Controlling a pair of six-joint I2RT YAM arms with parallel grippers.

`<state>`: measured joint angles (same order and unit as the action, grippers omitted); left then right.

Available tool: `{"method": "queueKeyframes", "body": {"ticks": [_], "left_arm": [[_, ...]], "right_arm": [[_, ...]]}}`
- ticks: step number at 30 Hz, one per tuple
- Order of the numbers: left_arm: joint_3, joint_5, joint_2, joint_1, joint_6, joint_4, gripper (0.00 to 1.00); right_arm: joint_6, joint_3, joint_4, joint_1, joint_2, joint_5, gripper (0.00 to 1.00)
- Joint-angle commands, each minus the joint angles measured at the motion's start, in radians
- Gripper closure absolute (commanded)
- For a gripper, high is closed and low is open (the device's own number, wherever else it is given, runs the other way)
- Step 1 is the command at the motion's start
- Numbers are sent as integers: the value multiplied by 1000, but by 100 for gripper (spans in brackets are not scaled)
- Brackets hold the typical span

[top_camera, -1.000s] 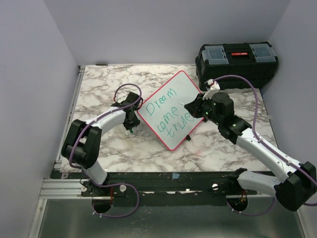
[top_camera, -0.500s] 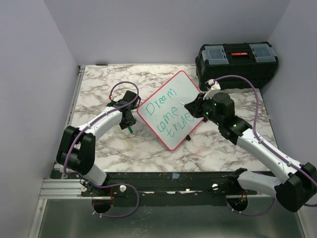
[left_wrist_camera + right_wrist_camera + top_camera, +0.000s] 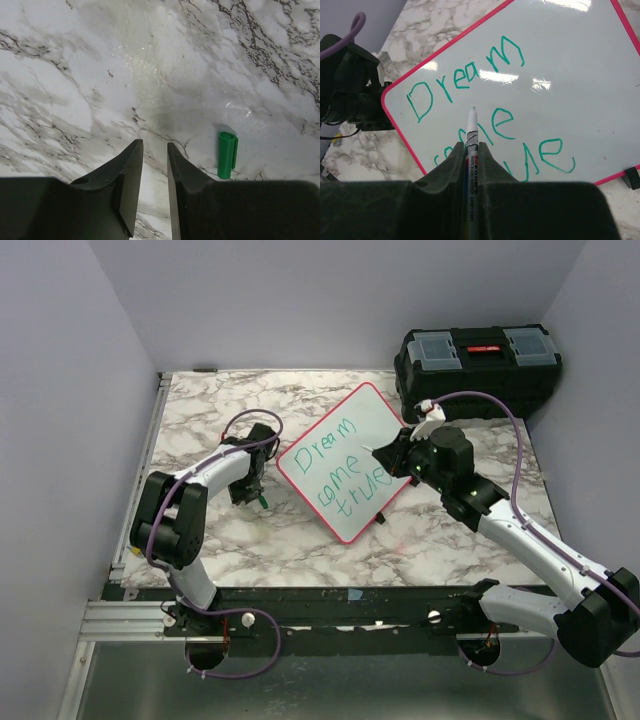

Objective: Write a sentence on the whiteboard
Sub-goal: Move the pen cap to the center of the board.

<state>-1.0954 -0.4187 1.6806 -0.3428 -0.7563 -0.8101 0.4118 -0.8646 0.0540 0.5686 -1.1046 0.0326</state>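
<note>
From my seat the writing looked finished: the sentence, "Dream come true" in green, filled three lines on the whiteboard, which lay cornerwise on the counter between the arms, near the black toolbox at the far right. The right pincer pinched the marker, its tip over the board; whether it touched, I couldn't tell. The left pincer hung narrowly parted and empty, the green cap lying just beside it. I judged only capping remained.
</note>
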Motion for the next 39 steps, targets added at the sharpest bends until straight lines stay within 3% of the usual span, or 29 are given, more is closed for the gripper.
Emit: {"method": "queueKeyframes", "body": {"ticks": [1,6,11,14,18,20,23,24,29,39], "left_arm": [[-60,-15,53,-18,44,-46,73],[-93,25,74,-30,61,-52,69],[-140,49,118,-53,68,-75,29],[-157,50,134,-58,66,-90,23],[-118,26,82,-60,46,-73,25],[-81,-1,25,-56,45,-62,32],[-73,-13,-5,-41,46,-86,63],[-66,-14,-8,-39,45,-85,66],[-63,28,56,-28,55,-94,63],[-273,17,223,-40,89,-282,60]], "right_arm": [[5,15,-14,5,20,8,99],[5,16,-17,5,17,9,99],[5,18,-15,5,22,5,99],[4,16,-13,4,28,3,99],[3,18,-10,5,29,0,99],[3,18,-9,5,30,2,99],[5,19,-18,5,25,10,99],[6,19,-22,5,22,12,99],[8,14,-22,4,30,16,99],[10,25,-28,4,83,11,99]]}}
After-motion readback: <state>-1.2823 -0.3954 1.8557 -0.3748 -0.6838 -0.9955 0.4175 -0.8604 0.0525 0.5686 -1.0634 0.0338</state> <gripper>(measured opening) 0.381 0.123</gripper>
